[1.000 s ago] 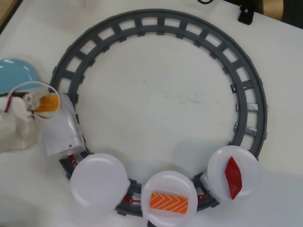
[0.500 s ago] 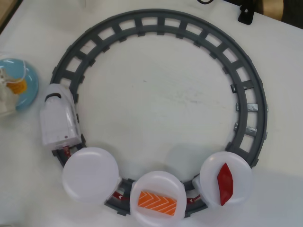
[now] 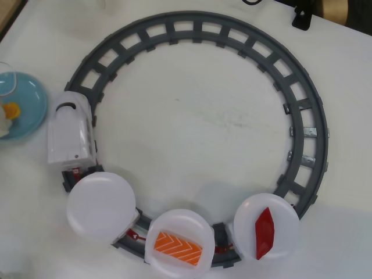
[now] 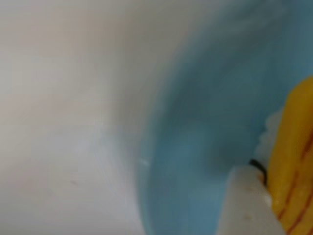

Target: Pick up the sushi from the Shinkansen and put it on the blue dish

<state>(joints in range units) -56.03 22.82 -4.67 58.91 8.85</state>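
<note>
The blue dish point(image 3: 26, 104) lies at the left edge of the overhead view, beside the nose of the white Shinkansen point(image 3: 71, 132). The yellow sushi point(image 3: 10, 109) is over the dish, and my gripper point(image 3: 4, 117) is mostly cut off by the frame edge. In the wrist view the sushi point(image 4: 293, 161) presses against one white finger point(image 4: 244, 205) just above the dish point(image 4: 205, 147). The other finger is out of view. The first plate car point(image 3: 100, 206) behind the train is bare.
The grey circular track point(image 3: 302, 110) rings the middle of the table. The second plate car point(image 3: 180, 229) holds an orange salmon piece point(image 3: 178, 246). The third point(image 3: 282, 218) holds a dark red tuna piece point(image 3: 264, 232). Dark objects sit at the top right edge point(image 3: 302, 17).
</note>
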